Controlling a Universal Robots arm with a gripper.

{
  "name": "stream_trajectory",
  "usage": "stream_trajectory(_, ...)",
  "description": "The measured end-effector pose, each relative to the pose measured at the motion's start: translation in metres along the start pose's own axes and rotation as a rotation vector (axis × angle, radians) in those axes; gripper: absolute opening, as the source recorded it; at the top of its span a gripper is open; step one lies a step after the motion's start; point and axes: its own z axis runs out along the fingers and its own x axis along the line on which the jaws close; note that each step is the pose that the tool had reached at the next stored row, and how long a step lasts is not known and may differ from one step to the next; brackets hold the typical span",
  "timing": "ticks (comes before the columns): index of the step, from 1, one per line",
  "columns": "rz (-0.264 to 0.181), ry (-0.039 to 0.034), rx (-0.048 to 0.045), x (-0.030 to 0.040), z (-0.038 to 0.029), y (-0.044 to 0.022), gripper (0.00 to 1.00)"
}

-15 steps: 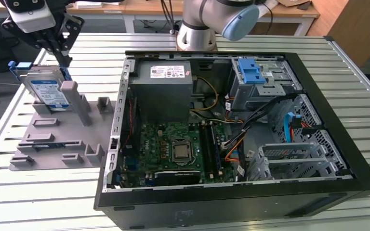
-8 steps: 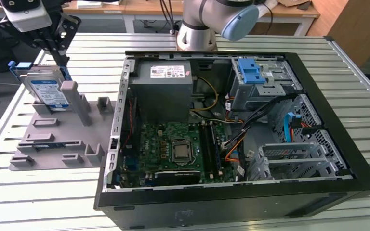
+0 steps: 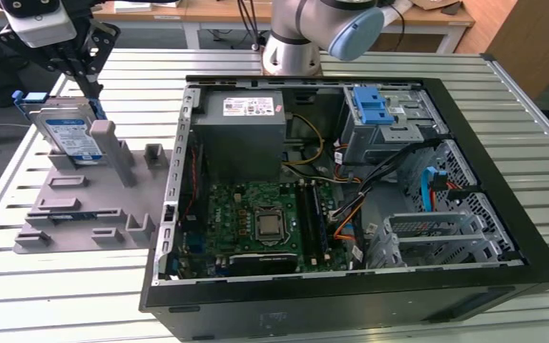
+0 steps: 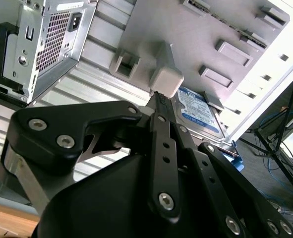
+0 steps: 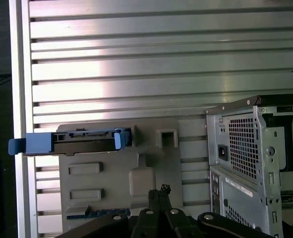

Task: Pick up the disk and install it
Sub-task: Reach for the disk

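The disk (image 3: 68, 133) stands on edge in a slot of the gray fixture plate (image 3: 82, 211), silver with a white-and-blue label and a blue carrier around it. In both wrist views it shows on the plate: its label face (image 4: 198, 116), and its top edge with the blue handle tab (image 5: 82, 141). My gripper (image 3: 91, 91) hangs just above the disk's upper corner, on the side toward the case. Its black fingers lie together with nothing between them, as both wrist views show (image 4: 158, 99) (image 5: 158, 191).
The open computer case (image 3: 503, 214) lies at the exterior view's right of the plate, holding a gray power supply (image 3: 241, 118), a motherboard (image 3: 265, 214), a blue-latched drive bay (image 3: 372, 107) and a metal cage (image 3: 437, 232). All rest on a slatted metal table (image 3: 65, 293).
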Motion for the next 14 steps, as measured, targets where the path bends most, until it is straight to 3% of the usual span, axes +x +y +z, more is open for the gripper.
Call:
stream_trajectory(11,0.0,0.0001,0.0001,0.0003,-0.0001,0.0003,0.11)
stream_trajectory(14,0.0,0.0001,0.0001,0.0068,-0.0002,-0.0002,0.11)
